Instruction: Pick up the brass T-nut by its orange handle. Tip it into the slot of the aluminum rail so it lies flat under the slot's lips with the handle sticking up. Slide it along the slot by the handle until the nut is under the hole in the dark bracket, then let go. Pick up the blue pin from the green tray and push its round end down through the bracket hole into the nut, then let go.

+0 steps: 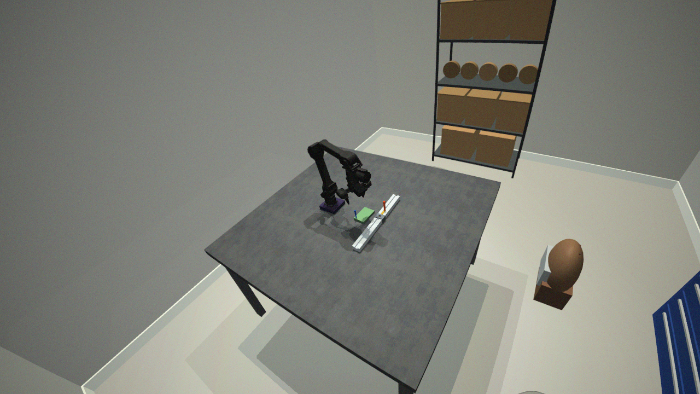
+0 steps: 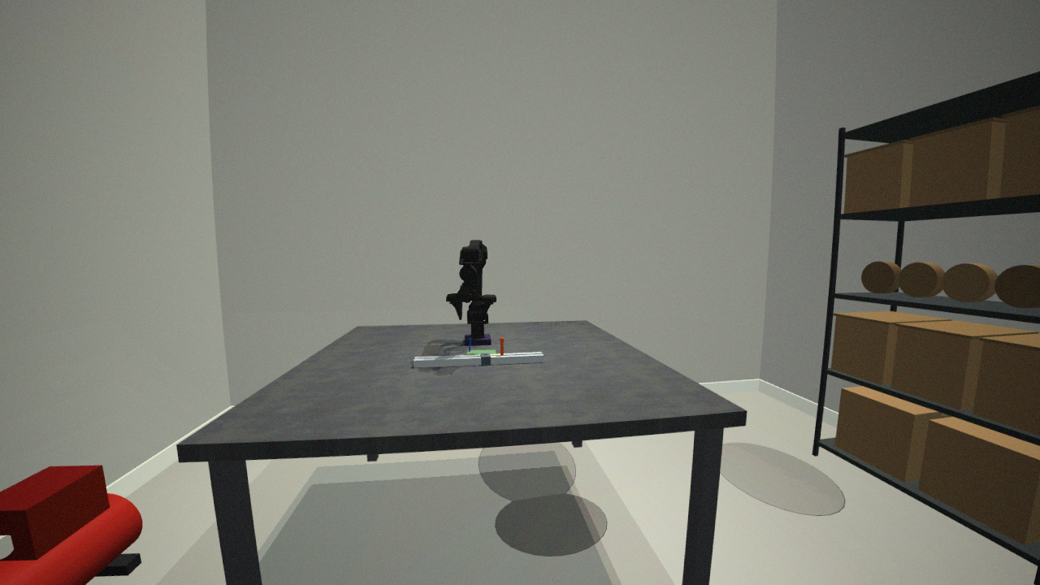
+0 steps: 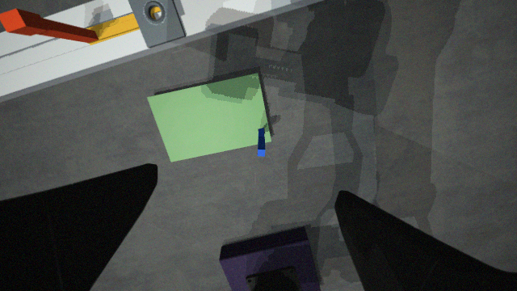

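My gripper [image 1: 355, 198] [image 3: 250, 186] is wide open and empty, above the table near the tray. The brass T-nut [image 3: 117, 28] lies in the slot of the aluminum rail [image 1: 367, 236] [image 2: 444, 361] [image 3: 40, 69] and runs under the dark bracket [image 1: 379, 215] [image 2: 485, 359] [image 3: 167, 32]. Brass and a pale spot show through the bracket hole. The orange handle [image 1: 384, 206] [image 2: 501, 346] [image 3: 60, 32] sticks up beside the bracket. The blue pin [image 1: 355, 214] [image 2: 470, 343] [image 3: 261, 141] stands upright at one corner of the green tray [image 1: 364, 214] [image 2: 479, 352] [image 3: 202, 121], unheld.
The arm's purple base [image 1: 332, 206] [image 2: 478, 340] [image 3: 266, 255] stands on the dark table [image 1: 313, 274] [image 2: 465, 400] behind the tray. The rail lies on the tray's other side. A shelf rack [image 1: 435, 112] [image 2: 829, 298] stands away from the table.
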